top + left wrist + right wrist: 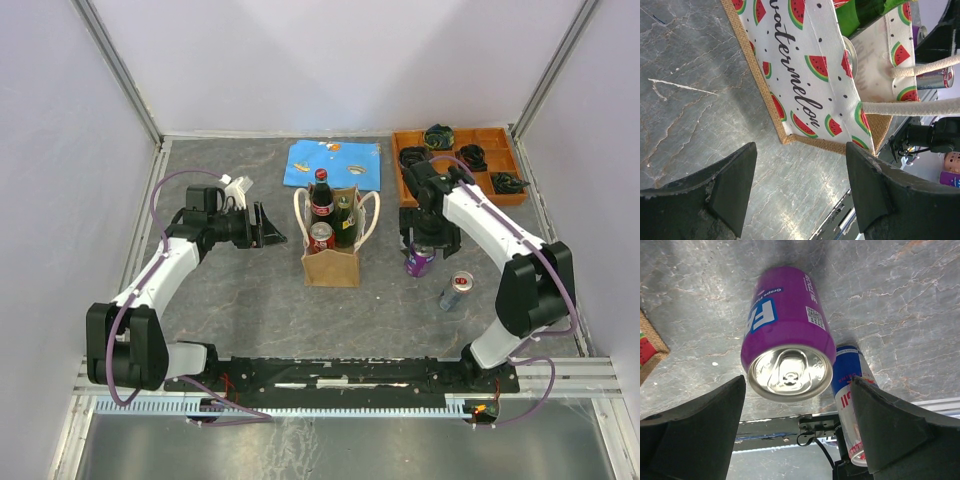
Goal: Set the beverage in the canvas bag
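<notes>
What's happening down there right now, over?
Left fingers open, empty, by canvas bag. Right fingers open over upright purple can. Slim blue can close beside it, near one finger.

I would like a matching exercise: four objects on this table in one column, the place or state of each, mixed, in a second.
1. purple can
2. blue and silver can
3. canvas bag
4. blue cloth

A. lies flat behind the bag
B. under the open right end effector
C. has a red can inside
D. stands beside the purple can

Pairs: 1-B, 2-D, 3-C, 4-A
</notes>
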### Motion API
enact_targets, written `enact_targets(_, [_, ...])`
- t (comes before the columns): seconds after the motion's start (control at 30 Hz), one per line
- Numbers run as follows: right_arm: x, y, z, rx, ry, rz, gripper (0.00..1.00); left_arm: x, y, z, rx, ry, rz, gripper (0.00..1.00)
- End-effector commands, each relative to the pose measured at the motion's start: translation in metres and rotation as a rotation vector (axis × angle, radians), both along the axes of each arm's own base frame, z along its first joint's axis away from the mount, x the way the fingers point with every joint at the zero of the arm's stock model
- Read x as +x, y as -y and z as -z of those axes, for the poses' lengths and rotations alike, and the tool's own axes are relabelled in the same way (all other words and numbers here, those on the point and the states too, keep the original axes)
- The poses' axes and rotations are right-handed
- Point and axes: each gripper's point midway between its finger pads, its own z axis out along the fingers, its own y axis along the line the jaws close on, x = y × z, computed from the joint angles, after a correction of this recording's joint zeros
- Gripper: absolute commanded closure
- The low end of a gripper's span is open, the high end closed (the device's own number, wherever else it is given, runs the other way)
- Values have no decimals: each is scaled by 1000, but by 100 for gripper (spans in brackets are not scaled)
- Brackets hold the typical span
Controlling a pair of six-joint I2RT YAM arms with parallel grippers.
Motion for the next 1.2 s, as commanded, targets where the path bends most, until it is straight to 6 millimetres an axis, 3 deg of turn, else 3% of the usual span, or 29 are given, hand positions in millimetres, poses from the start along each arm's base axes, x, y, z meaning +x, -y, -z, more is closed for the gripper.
enact_targets(0.0, [7,-1,11,7,11,2,8,-3,3,-11,-12,63,45,22])
enact_targets(0.23, [18,-2,18,8,46,15,11,-2,3,-11,-12,64,46,22])
enact_targets(0.4, [19,-2,22,-1,33,8,29,-1,3,-12,-11,66,46,22])
enact_targets(0.47, [19,-1,21,-3,36,10,47,-1,3,-11,-10,66,45,22])
enact_targets(0.57, [20,0,16,3,50,15,85,-1,3,-10,-9,64,44,22])
enact_targets(0.63, [26,0,1,8,85,23,100,0,3,-10,-9,64,43,22])
enact_targets(0.73, [42,2,-39,8,190,37,100,0,3,-11,-9,64,42,22])
enact_targets(0.93, [93,2,-156,75,488,36,100,1,3,-11,-5,68,45,22])
enact_targets(1.03, [116,-14,-211,175,652,-4,100,2,3,-12,-7,71,42,22])
enact_targets(1.17, [134,-52,-270,399,815,-48,100,3,2,-12,-8,72,38,22])
